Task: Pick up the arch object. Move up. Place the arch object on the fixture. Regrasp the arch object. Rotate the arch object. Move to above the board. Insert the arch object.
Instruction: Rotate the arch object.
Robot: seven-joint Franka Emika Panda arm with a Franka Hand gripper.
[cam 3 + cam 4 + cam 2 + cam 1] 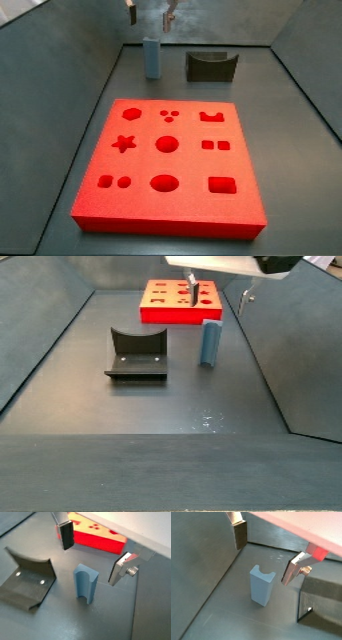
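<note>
- The arch object (pixel 85 583) stands upright on the surface (pixel 147 406), just beside the fixture (pixel 135 353)
- The hand (pixel 90 554) hovers above it, fingers (pixel 119 568) spread, holding nothing
- The board (pixel 167 167) lies near, nothing between

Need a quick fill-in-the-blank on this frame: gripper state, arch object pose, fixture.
1. The gripper, hovering above the arch object, is ____.
2. The arch object stands ____ on the floor, untouched by the fingers.
3. The notch of the fixture holds ____.
4. The board is coloured ____.

Missing words: open; upright; nothing; red-orange
</note>
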